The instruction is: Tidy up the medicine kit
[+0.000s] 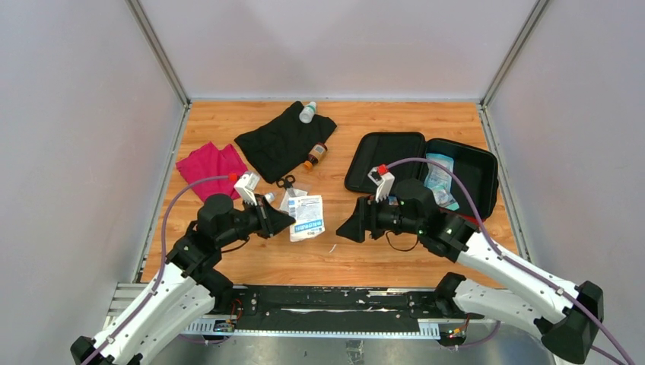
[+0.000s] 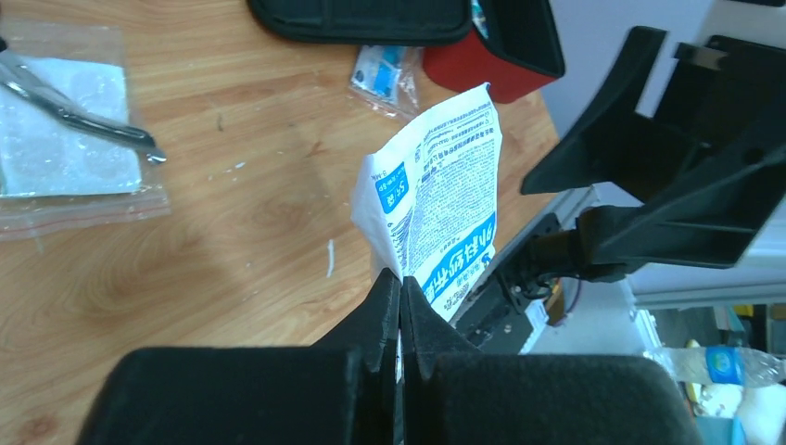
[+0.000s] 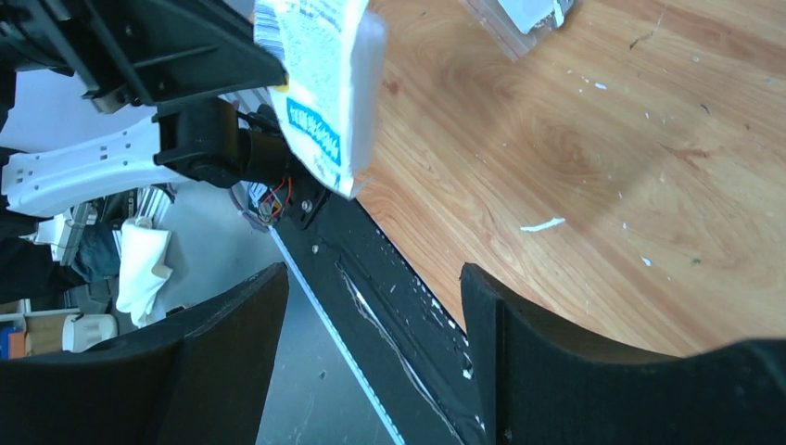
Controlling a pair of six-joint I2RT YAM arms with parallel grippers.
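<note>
Left tool (image 2: 400, 283): jaws pressed together, pinching one edge of white-blue packet (image 2: 445, 185); packet held clear of tabletop (image 2: 232, 232). Right tool (image 3: 371, 278): jaws spread wide, nothing between them, facing packet from right in top view. Medicine kit (image 1: 384, 161): lying unzipped, right of centre, just behind right tool. Black cloth (image 1: 283, 141) and magenta cloth (image 1: 209, 163): upper left of centre.

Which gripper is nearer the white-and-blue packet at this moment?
Left. The left gripper has its jaws shut on one edge of the white-and-blue packet. The right gripper faces the packet from its other side, jaws open, with a clear gap between them.
</note>
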